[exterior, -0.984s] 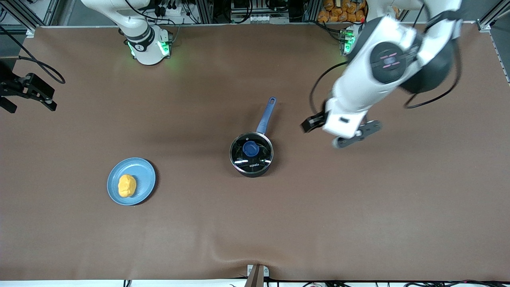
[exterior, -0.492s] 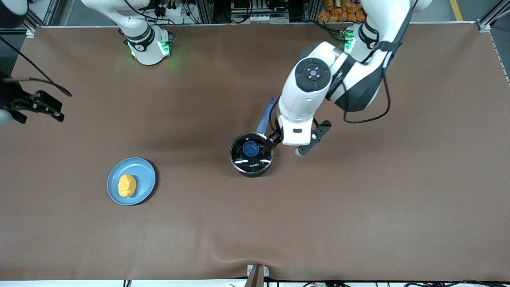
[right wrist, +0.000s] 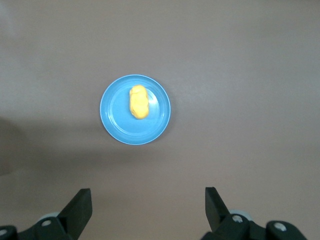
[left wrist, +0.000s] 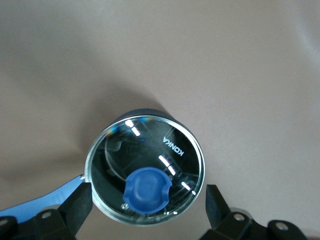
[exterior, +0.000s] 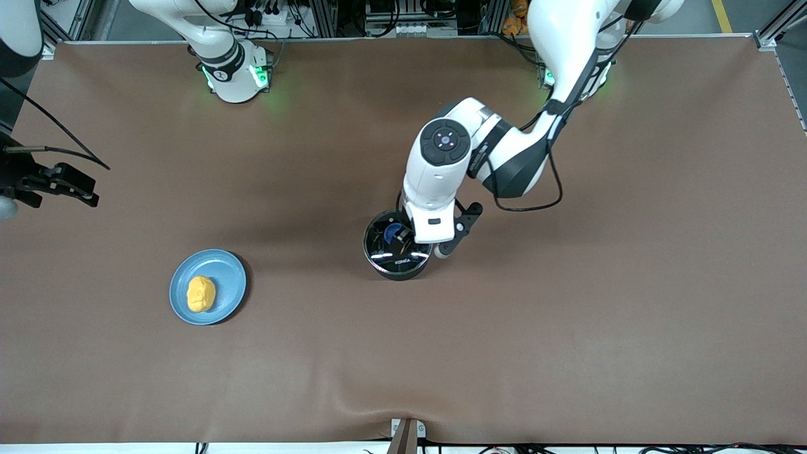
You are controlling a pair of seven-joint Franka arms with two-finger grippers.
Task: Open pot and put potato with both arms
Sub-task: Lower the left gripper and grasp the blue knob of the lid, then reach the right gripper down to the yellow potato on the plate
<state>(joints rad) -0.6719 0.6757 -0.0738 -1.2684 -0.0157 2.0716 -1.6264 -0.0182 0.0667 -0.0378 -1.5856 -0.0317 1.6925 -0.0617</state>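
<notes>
Pot (exterior: 398, 252) stands mid-table, glass lid (left wrist: 145, 167) seated, blue knob (left wrist: 147, 190) off the lid's centre in the left wrist view. Left hand (left wrist: 145, 202) hangs over the pot with fingers spread wide, well above the lid, nothing held. Potato (exterior: 201, 294) lies on the blue plate (exterior: 230, 277), toward the right arm's end of the table. Right hand (right wrist: 145, 205) hangs above the table near the plate, fingers wide, empty.

Risks, as judged:
- Fingers straddle the whole lid, not the knob; closing here may clamp the rim or slip off the glass.
- Descent off the knob's axis may push the pot sideways.
</notes>
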